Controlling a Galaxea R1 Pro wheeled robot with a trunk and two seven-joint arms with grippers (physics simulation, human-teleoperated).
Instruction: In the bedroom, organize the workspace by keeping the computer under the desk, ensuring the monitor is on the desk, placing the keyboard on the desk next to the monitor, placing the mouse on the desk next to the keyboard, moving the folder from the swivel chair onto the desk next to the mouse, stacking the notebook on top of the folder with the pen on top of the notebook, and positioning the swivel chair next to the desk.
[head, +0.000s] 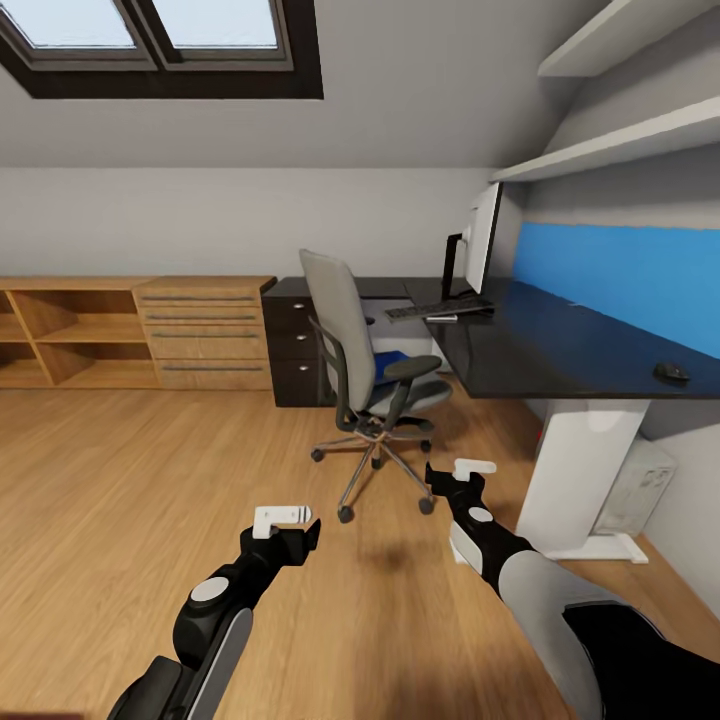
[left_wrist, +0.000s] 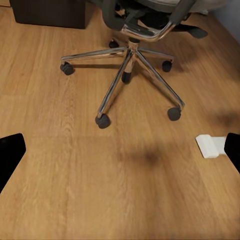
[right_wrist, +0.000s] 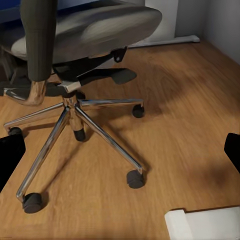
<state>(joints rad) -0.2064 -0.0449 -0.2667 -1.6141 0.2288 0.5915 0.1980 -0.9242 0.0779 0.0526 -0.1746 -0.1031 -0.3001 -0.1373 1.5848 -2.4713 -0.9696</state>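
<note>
Monitor (head: 484, 238), keyboard (head: 438, 310), mouse (head: 671, 372) already placed on desk (head: 560, 350). Folder (head: 392, 361) left on swivel chair (head: 365, 375), ahead of both tools (left tool (head: 287, 524), right tool (head: 462, 478)), spread wide, nothing held.

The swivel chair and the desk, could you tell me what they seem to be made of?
The swivel chair looks like grey fabric upholstery on its back and seat, with matte black armrests, probably plastic. Its star base seems polished chrome metal, since it mirrors the floor. The desk has a glossy black top, perhaps lacquer or glass, judging by its bluish reflection, on a plain white leg.
</note>
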